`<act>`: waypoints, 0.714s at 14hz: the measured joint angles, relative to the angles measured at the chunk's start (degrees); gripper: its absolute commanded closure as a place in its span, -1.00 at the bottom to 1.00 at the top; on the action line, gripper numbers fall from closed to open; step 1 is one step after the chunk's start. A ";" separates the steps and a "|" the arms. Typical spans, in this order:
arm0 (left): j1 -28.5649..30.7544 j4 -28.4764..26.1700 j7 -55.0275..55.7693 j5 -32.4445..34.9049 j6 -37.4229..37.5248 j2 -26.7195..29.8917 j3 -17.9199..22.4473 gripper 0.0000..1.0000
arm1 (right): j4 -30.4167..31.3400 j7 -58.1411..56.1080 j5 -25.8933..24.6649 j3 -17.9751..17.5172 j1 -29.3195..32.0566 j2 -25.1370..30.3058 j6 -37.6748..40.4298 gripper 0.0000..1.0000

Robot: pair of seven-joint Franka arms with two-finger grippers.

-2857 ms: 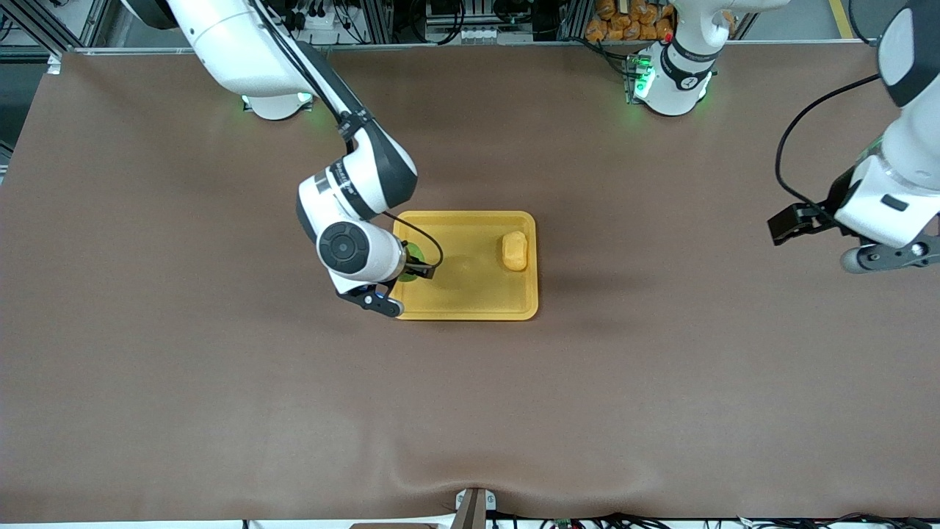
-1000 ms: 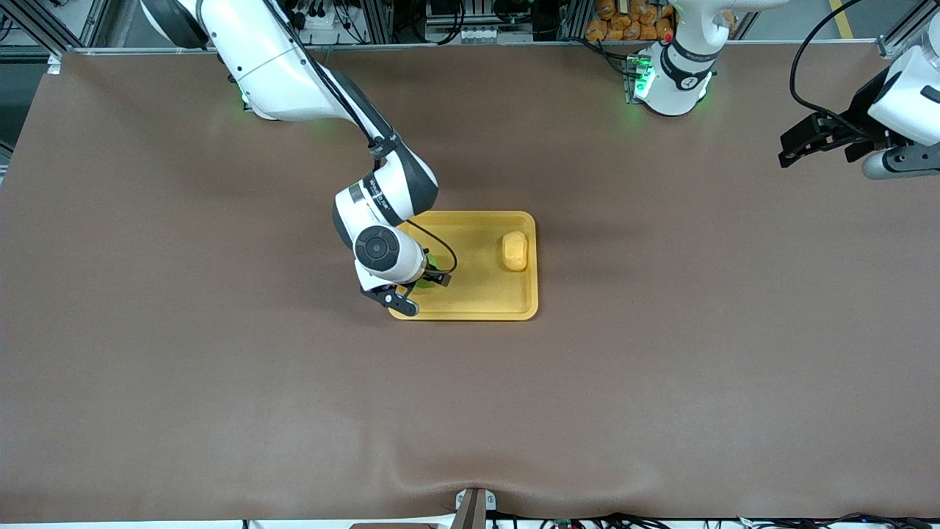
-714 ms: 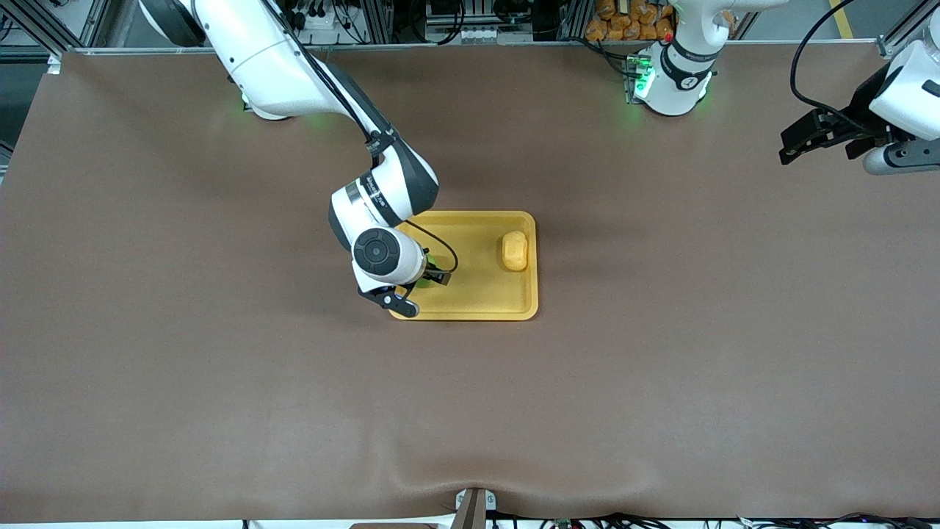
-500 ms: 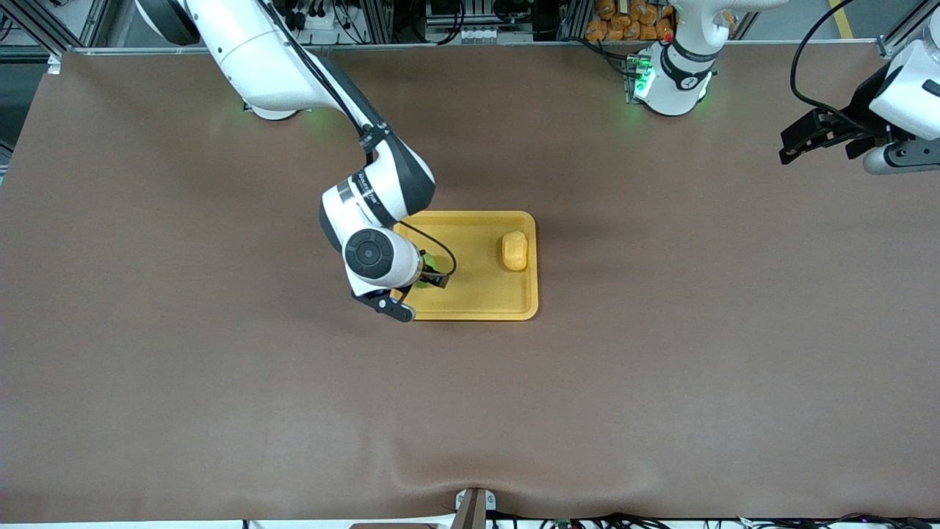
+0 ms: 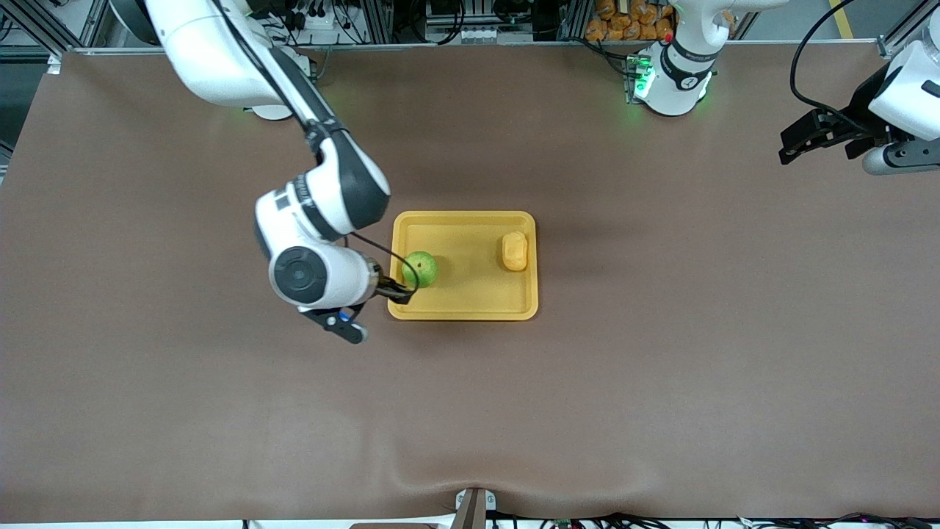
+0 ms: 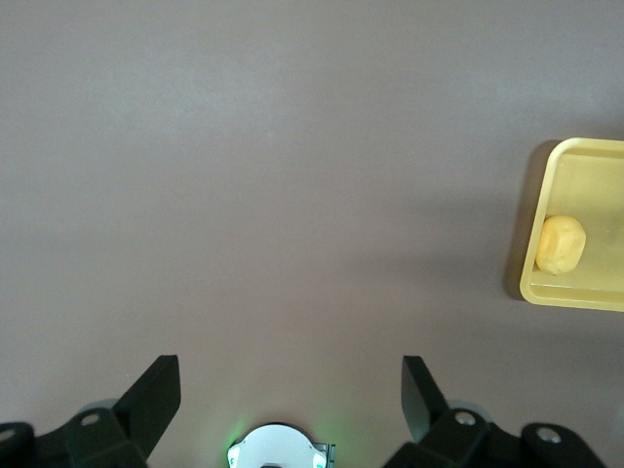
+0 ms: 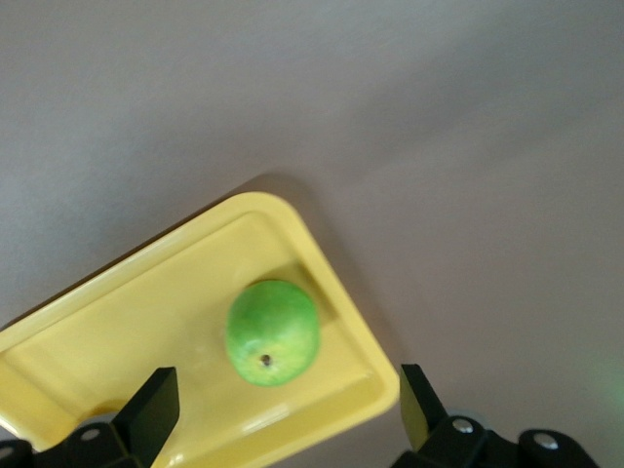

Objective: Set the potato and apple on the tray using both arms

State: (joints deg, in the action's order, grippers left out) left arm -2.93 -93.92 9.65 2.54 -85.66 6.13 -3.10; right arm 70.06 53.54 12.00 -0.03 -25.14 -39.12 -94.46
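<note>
The yellow-orange tray (image 5: 470,312) lies mid-table. On it sits the green apple (image 5: 420,269), stem dimple up, at the end toward the right arm. The potato (image 5: 515,250) lies at the tray's other end. My right gripper (image 5: 389,292) hovers open and empty over the tray's corner beside the apple. The right wrist view shows the apple (image 7: 273,331) on the tray (image 7: 322,255), ahead of the open right gripper (image 7: 283,390). My left gripper (image 5: 804,139) waits open and empty above the table's left-arm end; the left wrist view shows it (image 6: 288,375) with the potato (image 6: 562,244) on the tray (image 6: 575,294) farther off.
Brown mat (image 5: 220,404) covers the whole table. The arm bases (image 5: 672,81) stand along the edge farthest from the front camera. A small bracket (image 5: 474,507) sits at the mat's nearest edge. The left arm's base (image 6: 281,448) shows farther back than the left gripper.
The right gripper has let go of the apple, risen and drawn back toward the right arm's end, uncovering the apple on the tray. The left arm moved toward its base earlier, then held still.
</note>
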 measured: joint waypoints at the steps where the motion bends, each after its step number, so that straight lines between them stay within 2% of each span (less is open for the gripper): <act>1: 0.00 0.00 0.00 0.00 0.00 0.00 0.01 -1.00 | -0.82 -0.01 -0.03 0.04 1.06 0.07 1.83 -1.00; 6: 0.00 0.03 0.00 0.00 0.00 0.02 0.00 -1.00 | -2.65 -3.08 -4.57 0.07 3.49 3.94 4.41 -1.00; 8: 0.00 0.03 -0.46 0.00 -0.02 0.02 -0.01 -1.00 | -2.69 -3.94 -5.17 0.15 4.17 6.04 6.00 -1.00; 10: 0.00 0.03 -1.03 0.00 -0.13 0.02 -0.01 -1.00 | -2.79 -9.69 -5.29 0.16 6.15 7.71 6.72 -1.00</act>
State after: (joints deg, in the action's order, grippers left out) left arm -2.92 -93.89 8.62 2.54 -85.79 6.15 -3.11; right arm 67.28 43.85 6.71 0.13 -18.99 -31.41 -87.74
